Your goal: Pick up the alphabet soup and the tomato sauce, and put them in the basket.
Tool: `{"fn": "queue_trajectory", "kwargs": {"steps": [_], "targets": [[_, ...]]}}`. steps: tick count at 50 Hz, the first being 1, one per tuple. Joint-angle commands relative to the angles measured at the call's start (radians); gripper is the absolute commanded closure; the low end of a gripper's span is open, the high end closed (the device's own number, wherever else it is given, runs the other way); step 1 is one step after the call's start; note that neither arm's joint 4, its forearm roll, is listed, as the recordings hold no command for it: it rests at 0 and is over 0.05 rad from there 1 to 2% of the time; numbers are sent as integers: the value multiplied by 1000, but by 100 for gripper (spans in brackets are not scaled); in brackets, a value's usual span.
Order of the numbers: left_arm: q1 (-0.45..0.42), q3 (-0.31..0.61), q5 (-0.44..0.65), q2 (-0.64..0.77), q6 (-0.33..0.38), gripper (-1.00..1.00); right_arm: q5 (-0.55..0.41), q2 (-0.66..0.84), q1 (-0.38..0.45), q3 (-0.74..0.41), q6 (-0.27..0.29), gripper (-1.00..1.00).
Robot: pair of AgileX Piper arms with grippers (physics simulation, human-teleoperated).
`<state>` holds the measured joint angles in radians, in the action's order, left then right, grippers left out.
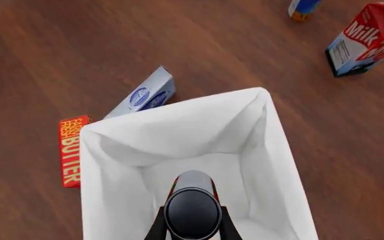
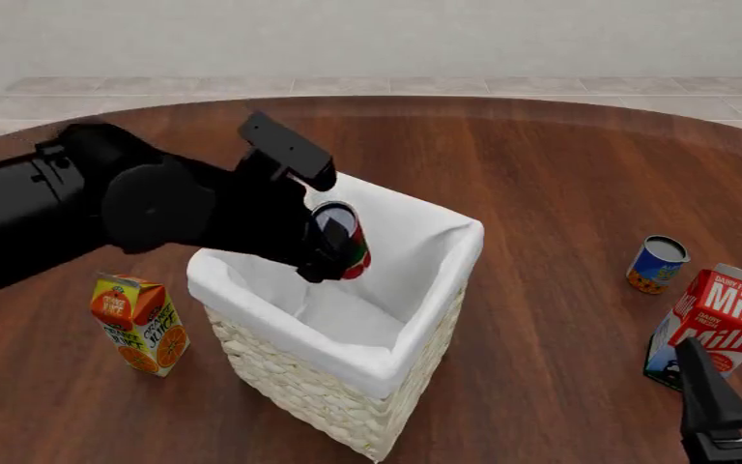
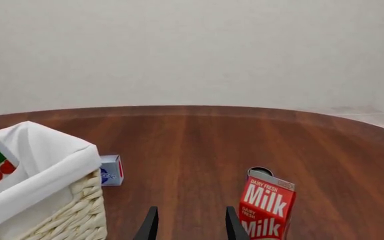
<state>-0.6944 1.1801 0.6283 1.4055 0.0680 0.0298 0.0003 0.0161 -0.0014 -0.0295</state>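
- The left tool (image 2: 326, 253) is grasping the tomato sauce (image 2: 341, 240) and holds it tilted above the open mouth of the basket (image 2: 413, 329), toward the 10 o'clock side of the rim in the front view.
- In the left wrist view the can (image 1: 193, 210) sits between the two dark fingers (image 1: 156, 229), with the white lining of the basket (image 1: 279, 165) all around it.
- The alphabet soup (image 2: 657, 264) stands upright on the table (image 2: 539, 174), at about 3 o'clock from the basket and well apart from it.
- Just beside this can, at its 5 o'clock, stands the milk carton (image 2: 719, 324).
- The orange juice carton (image 2: 139, 324) stands at 9 o'clock from the basket, near its wall.
- The butter box (image 1: 70, 150) and a blue-white box (image 1: 144, 95) lie on the table close to the basket.
- The right tool (image 3: 187, 225) is released, its fingers apart with nothing between them, low near the milk carton (image 3: 265, 207).
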Motion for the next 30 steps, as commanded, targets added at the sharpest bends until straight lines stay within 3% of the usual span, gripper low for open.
{"fn": "queue_trajectory", "kwargs": {"steps": [1, 30], "targets": [[-16, -21, -33, 36, 9, 100, 0, 0, -4, 0, -5, -100], [-36, -61, -85, 92, 4, 100, 0, 0, -7, -1, -9, -100]]}}
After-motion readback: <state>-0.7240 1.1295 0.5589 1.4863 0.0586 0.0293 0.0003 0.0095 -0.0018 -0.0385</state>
